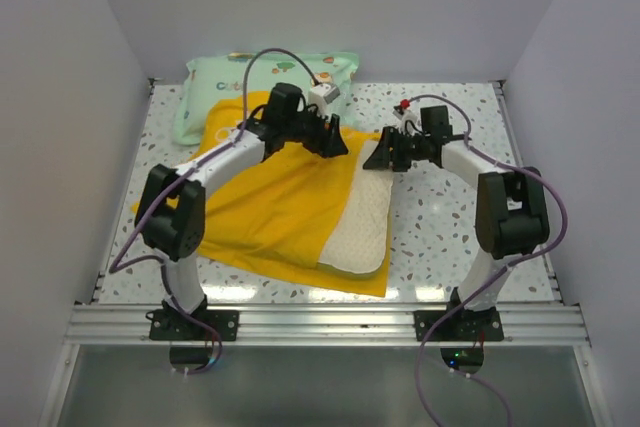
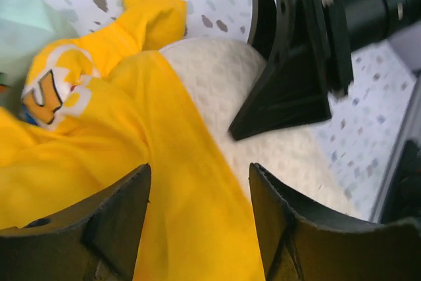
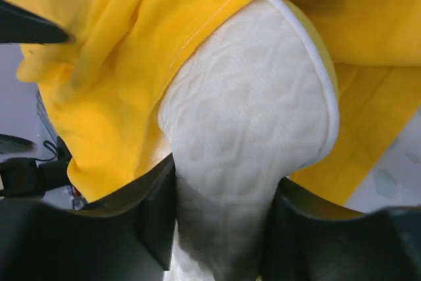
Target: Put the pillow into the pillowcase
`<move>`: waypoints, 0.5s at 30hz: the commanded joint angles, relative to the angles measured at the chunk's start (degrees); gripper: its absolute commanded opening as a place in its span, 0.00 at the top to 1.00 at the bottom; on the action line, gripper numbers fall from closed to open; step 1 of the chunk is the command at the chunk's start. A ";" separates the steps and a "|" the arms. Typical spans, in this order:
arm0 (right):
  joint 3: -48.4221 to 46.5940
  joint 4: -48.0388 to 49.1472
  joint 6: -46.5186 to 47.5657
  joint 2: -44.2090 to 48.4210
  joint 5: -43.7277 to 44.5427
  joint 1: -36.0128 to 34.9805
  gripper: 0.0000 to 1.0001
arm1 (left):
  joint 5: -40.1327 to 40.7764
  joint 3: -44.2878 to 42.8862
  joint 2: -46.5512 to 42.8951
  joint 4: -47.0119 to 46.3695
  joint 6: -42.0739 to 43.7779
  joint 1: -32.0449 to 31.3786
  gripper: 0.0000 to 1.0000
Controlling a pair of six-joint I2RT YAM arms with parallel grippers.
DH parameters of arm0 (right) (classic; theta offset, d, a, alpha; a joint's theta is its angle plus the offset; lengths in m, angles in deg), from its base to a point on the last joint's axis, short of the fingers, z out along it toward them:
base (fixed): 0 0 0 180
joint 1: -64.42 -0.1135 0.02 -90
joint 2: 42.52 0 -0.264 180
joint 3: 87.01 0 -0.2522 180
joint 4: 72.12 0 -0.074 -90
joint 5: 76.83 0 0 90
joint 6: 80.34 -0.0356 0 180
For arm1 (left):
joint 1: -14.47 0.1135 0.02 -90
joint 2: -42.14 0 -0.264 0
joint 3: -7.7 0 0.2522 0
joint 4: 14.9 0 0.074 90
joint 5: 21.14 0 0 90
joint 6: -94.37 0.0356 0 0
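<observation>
The yellow pillowcase [image 1: 270, 202] lies spread across the middle of the table. The cream-white pillow [image 1: 362, 227] sticks out of its right side, partly covered by the fabric. My right gripper [image 1: 385, 154] is at the pillow's far end. In the right wrist view my right gripper [image 3: 223, 182] is partly open around the textured pillow [image 3: 250, 110], with the yellow case [image 3: 112, 44] draped over it. My left gripper [image 1: 335, 139] is beside it. In the left wrist view my left gripper [image 2: 200, 169] is open over the case's edge [image 2: 131, 129], next to the pillow [image 2: 223, 90].
A mint-green cartoon-print pillow [image 1: 268, 79] lies at the back left, partly under the case. White walls close in the terrazzo table [image 1: 450, 237] on three sides. A metal rail [image 1: 320, 322] runs along the near edge.
</observation>
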 commanded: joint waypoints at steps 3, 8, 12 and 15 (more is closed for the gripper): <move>-6.09 -20.93 14.92 7.49 1.73 1.94 0.29 | -7.64 4.80 -21.86 29.02 50.06 8.96 0.33; -8.21 -41.06 22.93 10.94 3.50 1.94 0.11 | -1.41 18.15 -36.28 60.25 88.21 10.37 0.34; -3.21 -46.63 26.19 9.62 0.87 1.33 0.14 | 5.61 31.85 -45.25 63.79 97.41 8.63 0.35; 1.28 -47.51 25.84 7.87 -2.74 0.80 0.15 | 9.48 37.66 -47.81 62.12 94.53 1.27 0.35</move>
